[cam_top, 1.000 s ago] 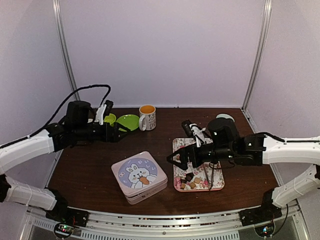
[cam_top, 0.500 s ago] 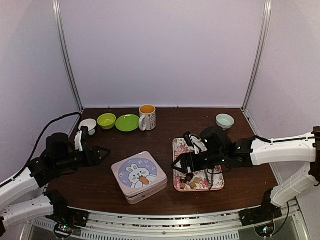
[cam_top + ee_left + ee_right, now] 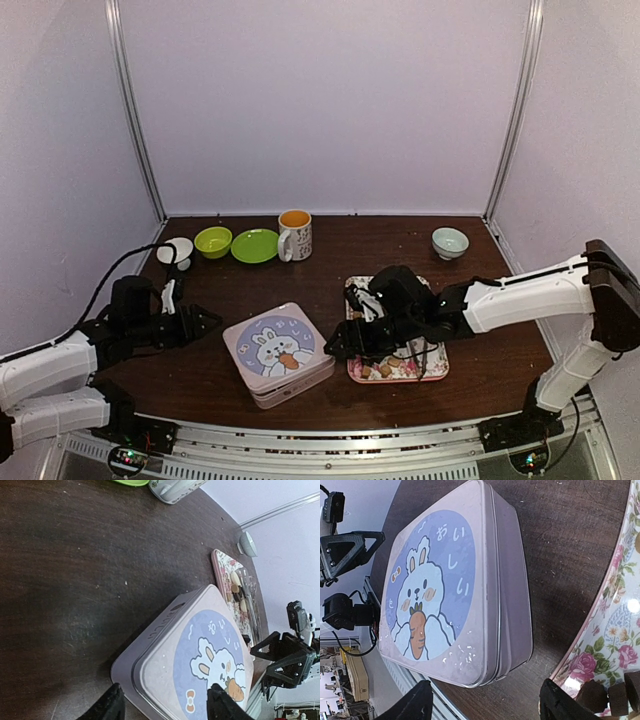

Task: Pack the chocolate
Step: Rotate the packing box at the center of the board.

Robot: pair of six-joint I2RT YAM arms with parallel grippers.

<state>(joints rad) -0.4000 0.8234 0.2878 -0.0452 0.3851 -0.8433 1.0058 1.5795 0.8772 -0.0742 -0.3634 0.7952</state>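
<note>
The left gripper (image 3: 205, 322) hangs low just left of the tin (image 3: 278, 352), its two dark fingers spread with nothing between them. In the left wrist view they frame the tin's near corner without touching it. The right gripper (image 3: 335, 345) sits just right of the tin, over the gap on that side, jaws likewise parted and empty.

The tin is a rounded square box of pale pink metal, smooth and faintly glossy. It has a printed blue disc and a white rabbit holding a carrot. Its lid is on, seated flush, with a thin seam running round the wall.

The chocolate (image 3: 385, 368) lies right of the tin on a tray (image 3: 398, 380). The pieces are small, cube-like or roundish, in dark brown, tan and cream, gathered mostly at the tray's near end. The tray is a shallow rectangle, shiny, with pink roses and a raised rim. Thin metal tongs (image 3: 425, 352) rest on it, on the side away from the tin.

Packing looks barely begun: no piece is in the tin, as far as can be seen, and no piece is held. The lid probably has to come off first, and then every piece has to be moved across.
</note>
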